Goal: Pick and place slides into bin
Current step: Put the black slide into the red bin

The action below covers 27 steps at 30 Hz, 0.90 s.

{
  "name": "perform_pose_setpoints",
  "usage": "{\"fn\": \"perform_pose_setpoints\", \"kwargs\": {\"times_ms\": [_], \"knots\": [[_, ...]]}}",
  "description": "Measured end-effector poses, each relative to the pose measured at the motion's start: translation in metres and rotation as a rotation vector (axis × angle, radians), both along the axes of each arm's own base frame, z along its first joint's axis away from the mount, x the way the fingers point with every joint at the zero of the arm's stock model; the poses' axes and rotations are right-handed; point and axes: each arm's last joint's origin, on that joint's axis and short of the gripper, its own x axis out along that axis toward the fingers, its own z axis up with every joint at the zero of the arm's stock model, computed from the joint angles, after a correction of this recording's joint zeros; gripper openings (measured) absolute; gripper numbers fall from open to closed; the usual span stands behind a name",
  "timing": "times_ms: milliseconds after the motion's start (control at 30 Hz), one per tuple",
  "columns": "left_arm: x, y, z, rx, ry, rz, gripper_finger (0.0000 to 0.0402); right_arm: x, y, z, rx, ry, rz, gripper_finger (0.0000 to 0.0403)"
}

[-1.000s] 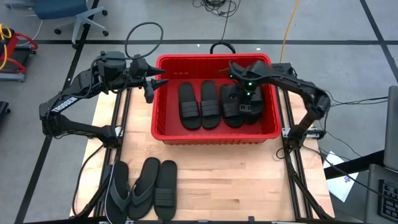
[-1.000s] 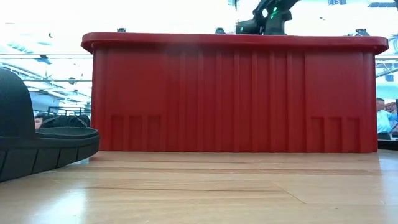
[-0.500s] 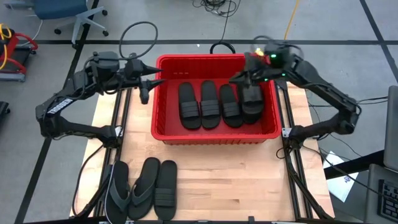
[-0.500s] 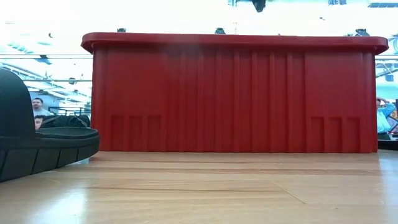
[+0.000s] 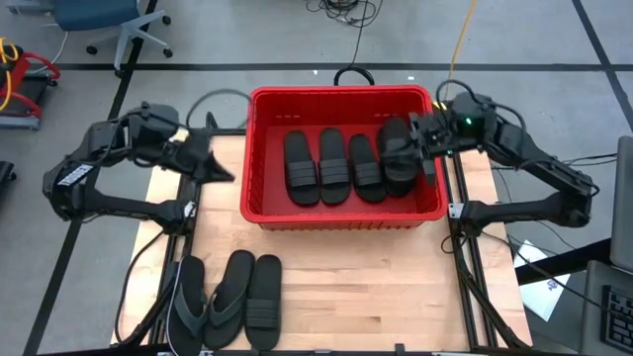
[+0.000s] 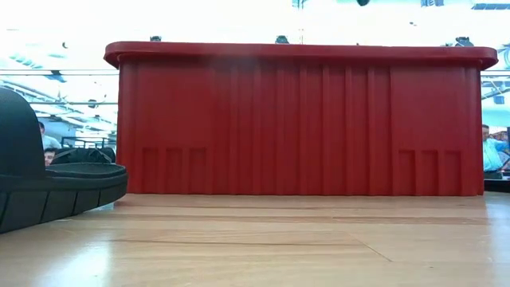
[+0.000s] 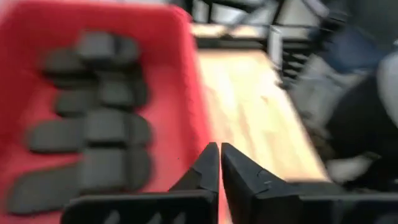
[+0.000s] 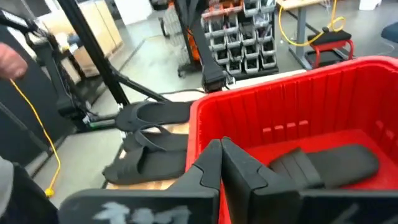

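Note:
The red bin (image 5: 342, 213) stands at the table's far middle and fills the low view (image 6: 299, 119). Several black slides lie side by side on its floor (image 5: 334, 165). The rightmost slide (image 5: 399, 153) lies by the right wall. Three more sandals lie at the table's near left: two thong flip-flops (image 5: 188, 302) (image 5: 227, 295) and a band slide (image 5: 263, 302). My left gripper (image 5: 216, 166) is shut and empty over the table, left of the bin. My right gripper (image 5: 423, 138) is shut and empty above the bin's right rim.
Bare wooden table lies between the bin and the near sandals (image 5: 346, 277). One slide's sole (image 6: 56, 187) shows close at the low view's left. Black frame rails run along both table sides (image 5: 465, 267). People show in the room behind.
My right gripper has risen out of the bin and drawn back toward the table's right edge; the slides beneath it stay in the bin. My left gripper has drawn away from the bin's left rim toward the table's left and near side.

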Motion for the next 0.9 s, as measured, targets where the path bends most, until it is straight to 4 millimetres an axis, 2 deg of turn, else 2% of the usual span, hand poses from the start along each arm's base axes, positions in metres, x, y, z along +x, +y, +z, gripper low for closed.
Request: {"fn": "perform_pose_setpoints", "kwargs": {"times_ms": [200, 367, 467, 567, 667, 800, 900], "knots": [[0.005, -0.018, -0.006, -0.15, 0.099, -0.085, 0.0005, -0.023, 0.014, -0.017, 0.025, -0.128, -0.029, 0.0], [0.016, -0.041, -0.009, -0.187, 0.163, -0.119, 0.0002, -0.039, 0.019, -0.034, 0.011, -0.177, -0.107, 0.0], [0.033, -0.057, -0.014, -0.188, 0.209, -0.096, 0.0001, -0.046, 0.022, -0.045, 0.027, -0.146, -0.092, 0.0], [0.06, -0.077, -0.023, -0.223, 0.254, -0.068, 0.0005, -0.05, 0.026, -0.052, 0.027, -0.138, -0.028, 0.0], [0.088, -0.097, -0.039, -0.237, 0.337, -0.078, 0.0012, -0.053, 0.03, -0.055, 0.045, -0.141, 0.063, 0.0], [0.121, -0.12, -0.074, -0.221, 0.534, -0.068, 0.0021, -0.056, 0.035, -0.055, 0.097, -0.144, 0.186, 0.0], [0.136, -0.127, -0.102, -0.219, 0.72, -0.005, 0.0021, -0.059, 0.038, -0.054, 0.12, -0.147, 0.27, 0.0]]}}
